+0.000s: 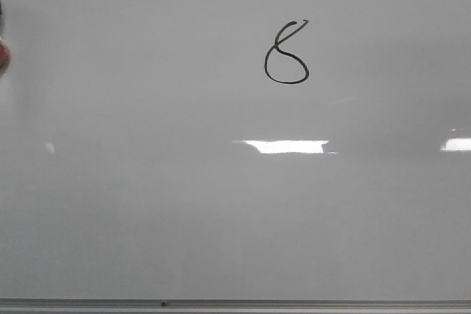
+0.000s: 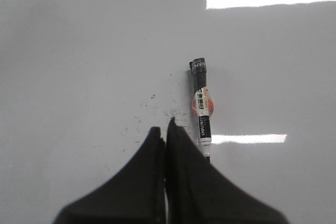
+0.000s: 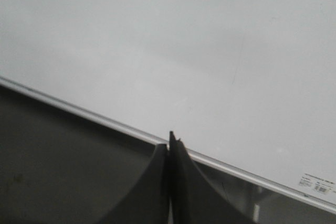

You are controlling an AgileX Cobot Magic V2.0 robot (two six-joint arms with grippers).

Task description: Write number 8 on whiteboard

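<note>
So on my left wrist feed the left end effector (image 2: pixel 166 129) has its two black fingers pressed flat together with nothing between them. The marker (image 2: pixel 201 106) lies on the whiteboard (image 2: pixel 79 51) just beside the fingertips, off to one side. It sits beyond the near finger, and I can't tell if it's actually touching it. It's a black-bodied pen with a white label, dark end pointing away from the fingers. There's a scatter of little dark specks on the board just ahead of the tips too.

Right end effector (image 3: pixel 170 139) is the same story: fingers shut tight, holding nothing, moving over the board's metal frame edge (image 3: pixel 79 109). Well beyond its tips I can just catch the bottom curve of the drawn figure at the far edge of the feed.

On the front cam, the number 8 (image 1: pixel 286 53) is on the board: closed round lower loop, top loop not quite closed, little flick at the top right. Neither end effector is anywhere near it.

My read is the writing's basically done and the pen's been set down. All that's maybe left is closing that top loop, if anyone's picky.
</note>
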